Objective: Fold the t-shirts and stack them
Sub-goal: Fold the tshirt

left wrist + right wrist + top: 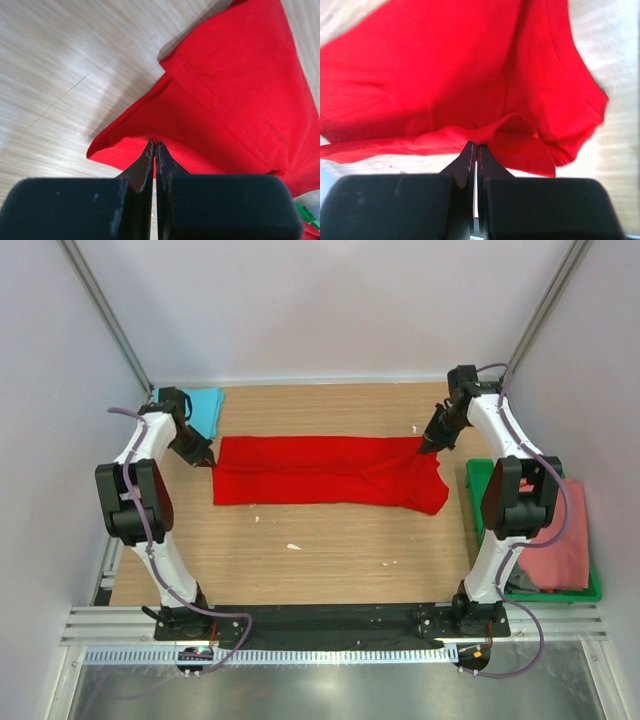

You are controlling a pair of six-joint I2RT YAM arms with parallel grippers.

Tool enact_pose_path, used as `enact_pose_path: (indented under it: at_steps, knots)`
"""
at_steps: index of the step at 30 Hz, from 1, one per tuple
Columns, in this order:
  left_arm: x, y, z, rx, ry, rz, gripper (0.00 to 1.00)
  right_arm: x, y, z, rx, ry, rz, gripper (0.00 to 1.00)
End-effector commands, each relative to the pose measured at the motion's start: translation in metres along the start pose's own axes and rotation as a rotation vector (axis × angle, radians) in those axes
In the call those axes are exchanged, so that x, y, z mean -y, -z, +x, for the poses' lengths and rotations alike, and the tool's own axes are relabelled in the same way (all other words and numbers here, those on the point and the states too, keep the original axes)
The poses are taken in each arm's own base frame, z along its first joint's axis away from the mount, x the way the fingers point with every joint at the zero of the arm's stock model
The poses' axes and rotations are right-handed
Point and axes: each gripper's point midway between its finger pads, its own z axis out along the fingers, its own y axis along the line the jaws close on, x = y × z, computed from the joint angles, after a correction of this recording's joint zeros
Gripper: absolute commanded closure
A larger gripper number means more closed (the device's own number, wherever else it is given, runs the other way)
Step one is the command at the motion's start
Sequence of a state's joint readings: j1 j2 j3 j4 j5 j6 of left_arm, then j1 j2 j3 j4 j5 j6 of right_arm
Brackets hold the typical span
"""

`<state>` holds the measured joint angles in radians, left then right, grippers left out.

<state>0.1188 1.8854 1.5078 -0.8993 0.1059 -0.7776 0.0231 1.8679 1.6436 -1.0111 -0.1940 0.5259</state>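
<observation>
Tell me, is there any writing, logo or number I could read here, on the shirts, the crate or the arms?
None readable in any view.
The bright red cloth t-shirt, the turquoise cloth t-shirt, the salmon pink cloth t-shirt and the green plastic crate are all plain.
A small part by the left arm's base carries coloured marks, too small to read.

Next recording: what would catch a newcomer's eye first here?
The bright red t-shirt lies stretched across the middle of the table, its ends pinched by the left gripper and the right gripper, both shut on it. A turquoise t-shirt sits at the far left corner, and a green crate holding a salmon pink t-shirt stands at the right edge.
</observation>
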Motion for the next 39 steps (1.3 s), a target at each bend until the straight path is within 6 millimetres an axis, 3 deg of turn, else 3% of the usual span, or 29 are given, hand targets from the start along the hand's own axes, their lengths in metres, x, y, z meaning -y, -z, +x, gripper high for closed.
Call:
enact_pose_path:
  at_steps: [1,3,18,39]
  knots:
    - [0.011,-0.002,-0.015,0.025,-0.023,0.014,1.00,-0.025,0.004,-0.022,0.029,0.004,-0.083,0.99]
    - [0.011,-0.005,-0.015,0.015,-0.023,0.012,1.00,-0.026,-0.007,-0.024,0.002,-0.003,-0.079,0.99]
    - [0.007,-0.028,-0.015,-0.020,-0.011,-0.024,1.00,-0.047,-0.029,-0.055,-0.017,0.023,-0.114,0.99]
    - [0.006,-0.039,-0.013,-0.038,0.012,-0.034,1.00,-0.056,-0.058,-0.066,-0.056,0.004,-0.123,0.99]
